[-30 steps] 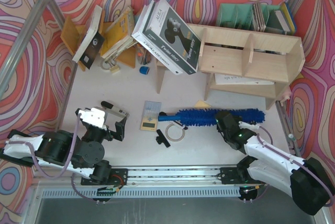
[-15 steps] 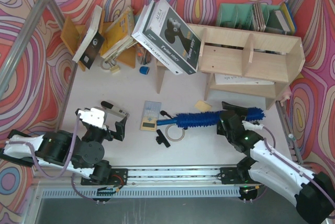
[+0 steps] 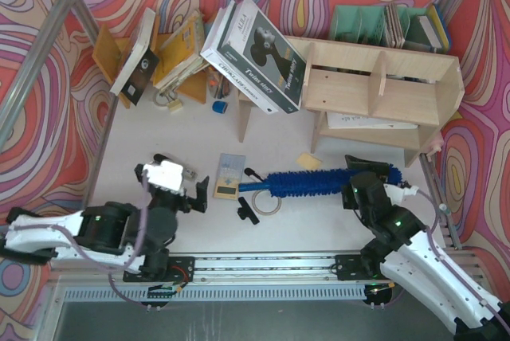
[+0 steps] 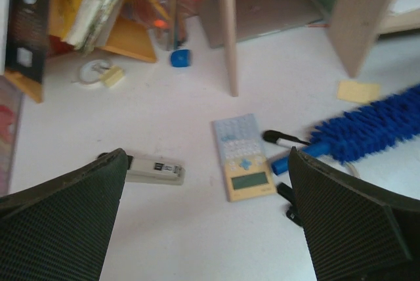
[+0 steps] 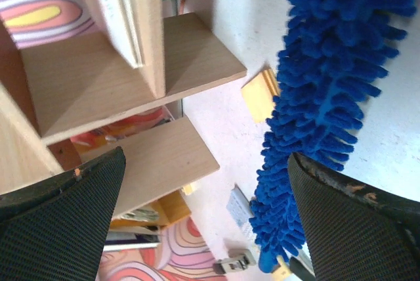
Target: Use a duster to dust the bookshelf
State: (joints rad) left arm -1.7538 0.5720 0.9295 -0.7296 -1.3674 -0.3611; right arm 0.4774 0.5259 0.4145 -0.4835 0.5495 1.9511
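Starting at the right gripper [image 3: 376, 184], its two fingers [image 5: 59, 222] are being held wide apart, and nothing is being pinched by them. In the right wrist view the fluffy blue head of the duster [image 3: 311, 183] is being shown between those fingers, but it is not being squeezed. It is being held up only by the table [image 3: 159, 130], where it is lying flat. Its thin handle is being pointed toward the left, with the tip near a small calculator [image 3: 229, 176].

The left gripper [image 3: 171, 190] is also being held wide open, and nothing is being gripped by it. It is being kept high over the table, close to the calculator and well apart from the fluffy head.

Just behind the duster, the bookshelf [image 3: 374, 90] is being shown at the back right of the table. Two big books are being propped against its left end. The shelf is not being touched by the duster or by either gripper.

So no dusting is being done at this moment. Whether any board is already being counted as clean cannot be told, since no dust is being shown. It is being judged that the duster has to be picked up and wiped along the boards before more dusting is possible.
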